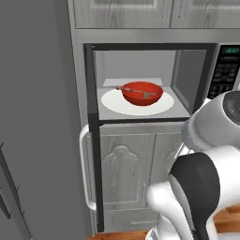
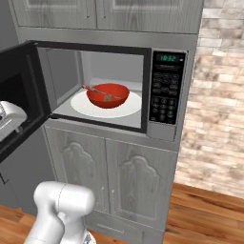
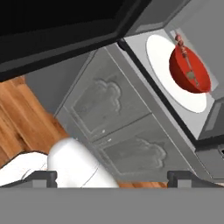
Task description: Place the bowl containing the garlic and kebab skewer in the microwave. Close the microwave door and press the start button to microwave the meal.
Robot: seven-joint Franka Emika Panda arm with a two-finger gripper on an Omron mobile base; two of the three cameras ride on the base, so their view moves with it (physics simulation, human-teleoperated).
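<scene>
Right base view: we see the bowl (image 2: 107, 95) with kebab skewer (image 2: 96, 90) centered on the microwave (image 2: 167, 90) plate, jaws spread and empty, clear so the microwave door (image 2: 19, 95) can swing closed.

Microwave (image 2: 162, 125) cavity open; white floor carries a round white plate (image 2: 131, 108). Red bowl (image 2: 107, 95) sits upright on the plate, roughly centred. Kebab skewer (image 2: 94, 89) lies across the bowl, one end over its left rim; garlic (image 2: 108, 97) inside.
</scene>
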